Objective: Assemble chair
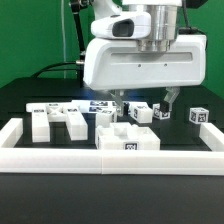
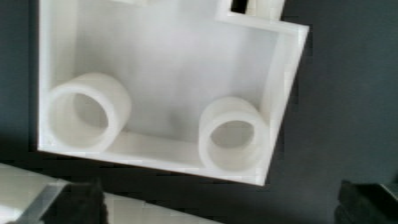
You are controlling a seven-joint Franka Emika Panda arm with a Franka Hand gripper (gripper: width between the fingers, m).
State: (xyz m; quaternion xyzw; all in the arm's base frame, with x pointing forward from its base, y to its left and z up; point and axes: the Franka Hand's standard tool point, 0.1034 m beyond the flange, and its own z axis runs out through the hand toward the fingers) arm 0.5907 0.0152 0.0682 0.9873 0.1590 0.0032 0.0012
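Observation:
The chair's parts lie loose on the black table. In the wrist view a flat white slab (image 2: pixel 169 95) with raised side walls and two round sockets lies just ahead of my fingertips (image 2: pixel 71 205). In the exterior view a blocky white part with a tag (image 1: pixel 128 138) rests against the front border frame. Two more white parts (image 1: pixel 40 121) (image 1: pixel 72 122) lie at the exterior view's left. Small tagged pieces (image 1: pixel 140 112) (image 1: pixel 198 115) lie at the right. My gripper (image 1: pixel 146 100) (image 2: pixel 222 205) hangs low over the middle, open and empty, touching nothing.
A long low white border frame (image 1: pixel 110 157) runs along the front and up both sides (image 1: pixel 12 132). The marker board (image 1: pixel 100 104) lies behind the middle parts. A pale strip (image 2: pixel 22 190) shows by one fingertip; I cannot tell what it is.

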